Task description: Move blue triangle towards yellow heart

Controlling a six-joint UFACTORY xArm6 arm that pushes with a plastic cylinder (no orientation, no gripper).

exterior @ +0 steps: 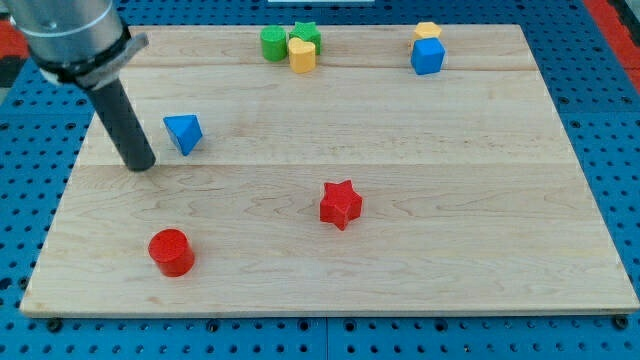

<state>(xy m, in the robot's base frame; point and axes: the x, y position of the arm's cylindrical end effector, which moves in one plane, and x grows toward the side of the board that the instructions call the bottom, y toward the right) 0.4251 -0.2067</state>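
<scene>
The blue triangle (184, 132) lies on the wooden board (420, 200) at the view's left. My tip (141, 165) rests on the board just left of and slightly below the triangle, a small gap apart. The yellow heart (302, 55) sits at the view's top centre, touching a green cylinder (273, 43) on its left and a green star (307, 34) above it.
A red cylinder (171, 251) sits at the lower left. A red star (340, 204) lies near the middle. A blue cube (427, 56) with a small yellow block (428, 31) behind it stands at the top right.
</scene>
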